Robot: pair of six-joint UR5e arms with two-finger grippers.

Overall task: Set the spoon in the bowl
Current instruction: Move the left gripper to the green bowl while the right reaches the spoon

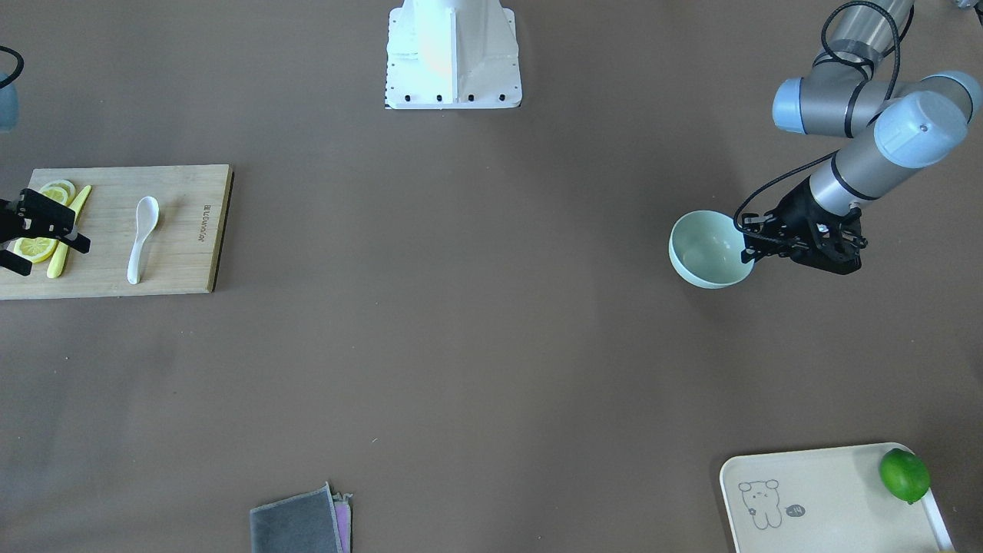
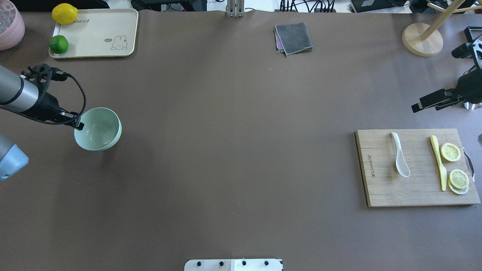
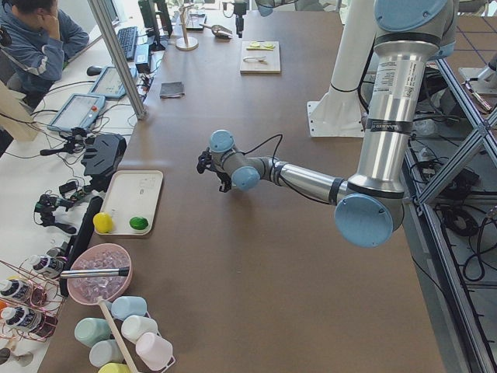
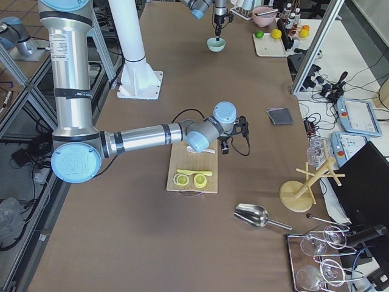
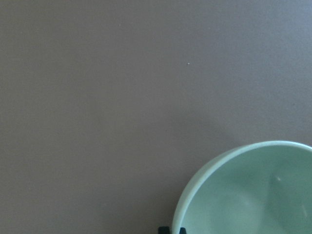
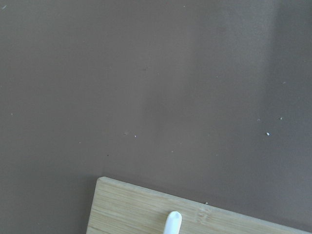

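The white spoon (image 1: pixel 142 238) lies on a wooden cutting board (image 1: pixel 184 261), scoop toward the robot; it also shows in the overhead view (image 2: pixel 400 160), and its handle tip shows in the right wrist view (image 6: pixel 172 222). The mint-green bowl (image 1: pixel 706 250) (image 2: pixel 99 130) is far across the table on my left side. My left gripper (image 1: pixel 749 250) (image 2: pixel 79 126) is shut on the bowl's rim; the left wrist view shows the bowl (image 5: pixel 253 195) just past the fingertips. My right gripper (image 1: pixel 46 253) (image 2: pixel 427 105) is open and empty, hovering above the board's outer end, apart from the spoon.
A yellow knife (image 2: pixel 438 162) and lemon slices (image 2: pixel 450 152) lie on the board beside the spoon. A cream tray (image 2: pixel 94 34) with a lime (image 2: pixel 59 44) and a lemon (image 2: pixel 64 13) sits beyond the bowl. A grey cloth (image 2: pixel 293 37) and a wooden stand (image 2: pixel 421 39) are at the far edge.
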